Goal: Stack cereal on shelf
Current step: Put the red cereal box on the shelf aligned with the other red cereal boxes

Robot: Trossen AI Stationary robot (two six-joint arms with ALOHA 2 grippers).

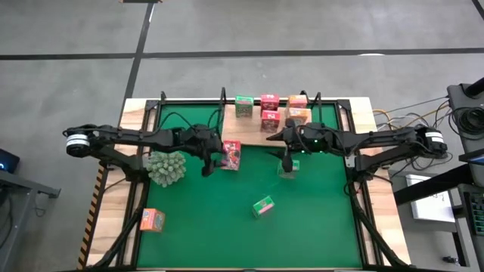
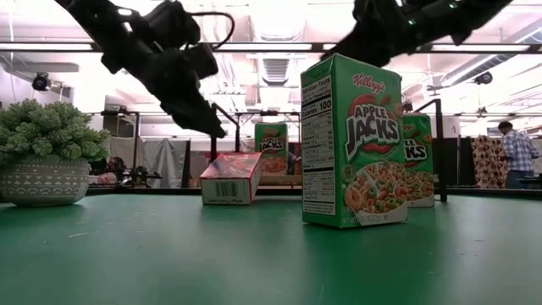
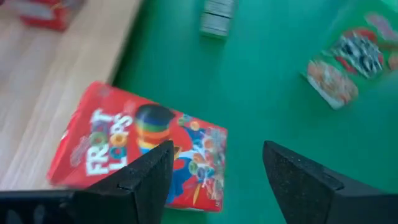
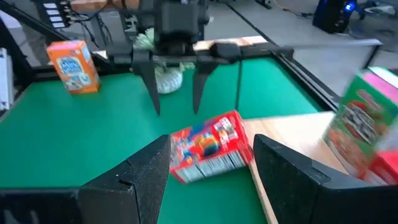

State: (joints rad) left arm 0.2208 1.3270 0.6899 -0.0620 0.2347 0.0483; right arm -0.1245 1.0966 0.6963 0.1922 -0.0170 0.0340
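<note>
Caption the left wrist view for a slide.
Open left gripper hovers over a red Froot Loops box lying flat at the shelf edge.

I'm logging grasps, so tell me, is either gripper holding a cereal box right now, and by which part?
Nothing is held. The left gripper hangs open over the red box; the right gripper is open too.

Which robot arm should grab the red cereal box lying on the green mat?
Probably the left. The left gripper hangs open right beside the red Froot Loops box, lying at the shelf edge. The right gripper, also open, is farther away by a green box.
</note>
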